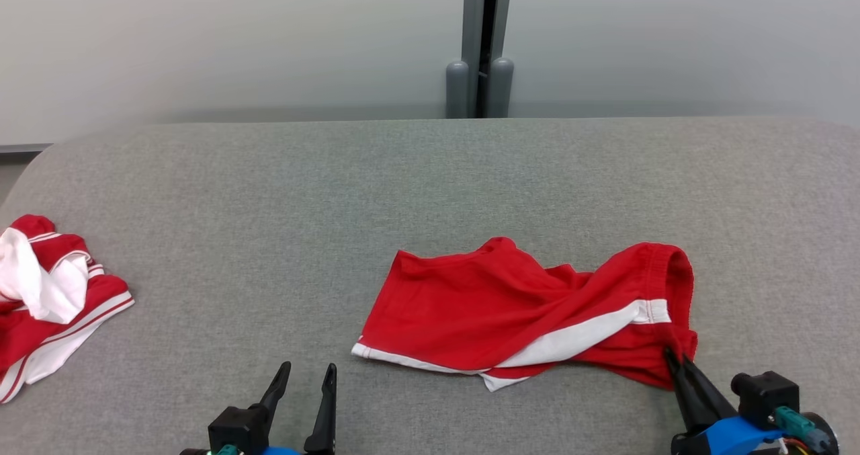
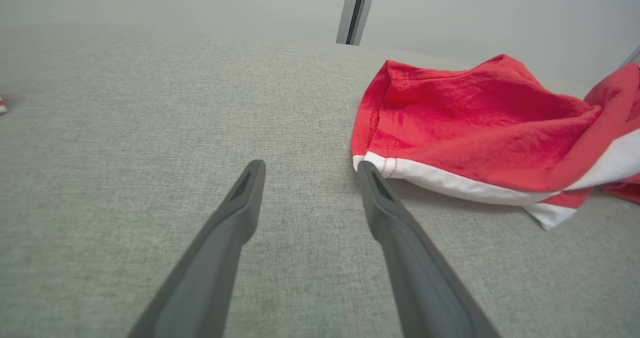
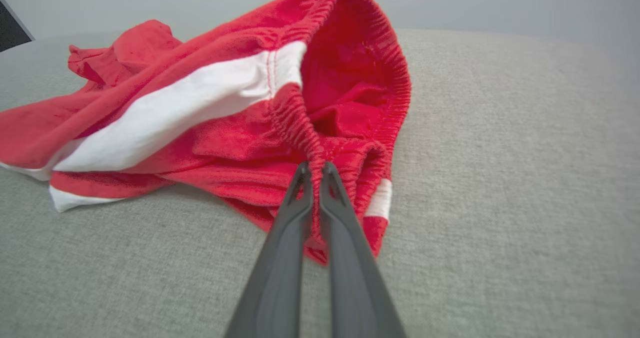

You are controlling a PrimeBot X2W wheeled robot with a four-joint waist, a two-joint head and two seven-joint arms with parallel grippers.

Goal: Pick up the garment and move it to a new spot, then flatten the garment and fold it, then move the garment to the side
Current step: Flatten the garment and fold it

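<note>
Red shorts (image 1: 510,310) with white side stripes and white hems lie crumpled on the grey surface, right of centre. My right gripper (image 1: 674,359) is shut on the elastic waistband at the shorts' near right corner; the right wrist view shows its tips (image 3: 316,169) pinching the gathered waistband of the shorts (image 3: 210,113). My left gripper (image 1: 309,373) is open at the lower left, with nothing between its fingers. In the left wrist view the left gripper (image 2: 310,170) stands just left of the hem corner of the shorts (image 2: 465,128).
A second red and white garment (image 1: 47,294) lies bunched at the table's left edge. The grey fabric-covered table (image 1: 269,206) has a rounded far edge. A grey post (image 1: 480,45) stands behind it against the pale wall.
</note>
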